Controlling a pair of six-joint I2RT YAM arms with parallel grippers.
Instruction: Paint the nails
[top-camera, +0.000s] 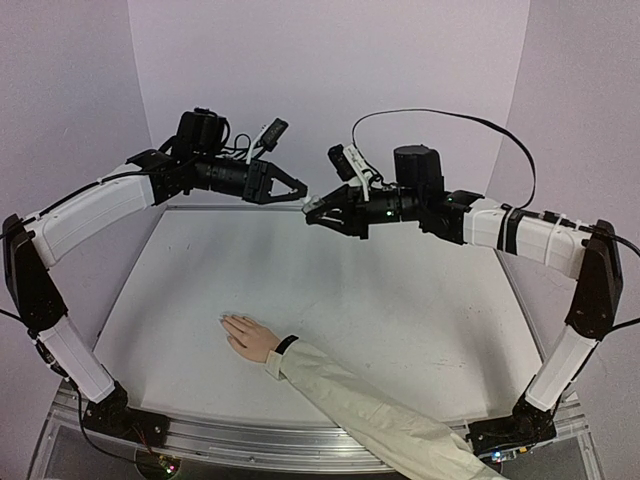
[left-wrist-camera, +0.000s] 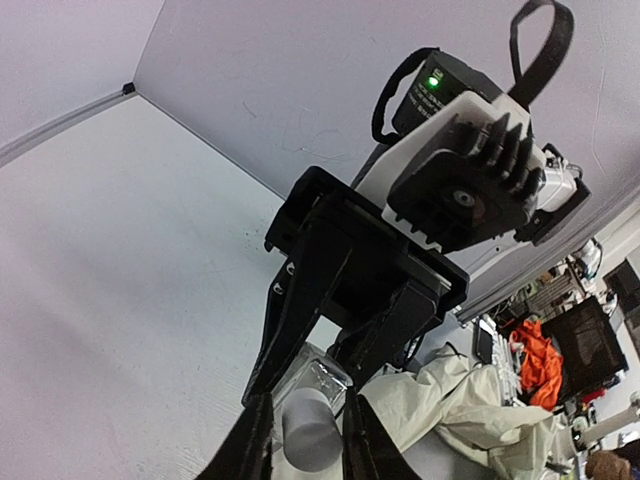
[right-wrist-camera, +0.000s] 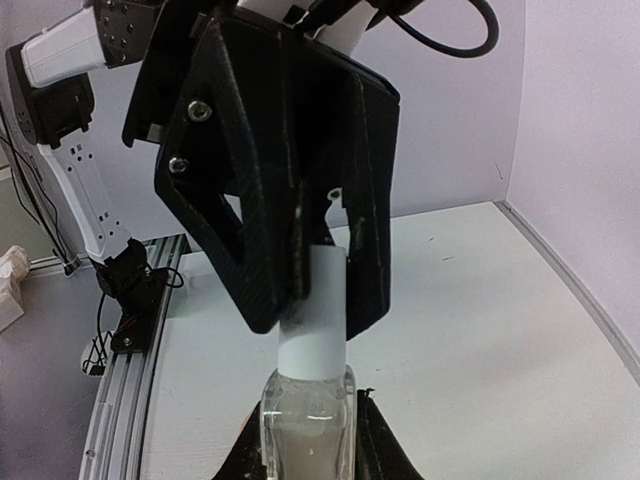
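Fingers (left-wrist-camera: 248, 446) of the left gripper (left-wrist-camera: 305, 455) were drawn in narrow on a white cap (left-wrist-camera: 303, 428), pinching it from both sides. Just below that cap, in the right wrist view, the right gripper (right-wrist-camera: 305, 452) had its own two fingers (right-wrist-camera: 250, 450) closed against the clear glass body of a small bottle (right-wrist-camera: 306, 425) holding pale liquid. The cap sat on the bottle's neck; whether it was screwed tight or loosened could not be told.

From above, the two grippers met tip to tip in mid-air over the far part of the table (top-camera: 400, 300), and the bottle between them was only a small pale speck. Well apart from them, near the front edge, a light-skinned hand (top-camera: 252, 337) lay flat on the table, palm down. The nails (top-camera: 224, 319) were at its fingertips, which pointed to the left — too small to make out one by one. A black wristband (top-camera: 286, 344) circled the wrist, and a cream sleeve (top-camera: 370, 410) ran off the lower edge of the view, the rest of the person cut off.

The table was plain white with faint scuffs and a metal rail (top-camera: 300, 440) along the near side. Pale lilac walls (top-camera: 330, 60) closed it in — past them the left wrist view caught blurred clutter, including something orange (left-wrist-camera: 535, 360).
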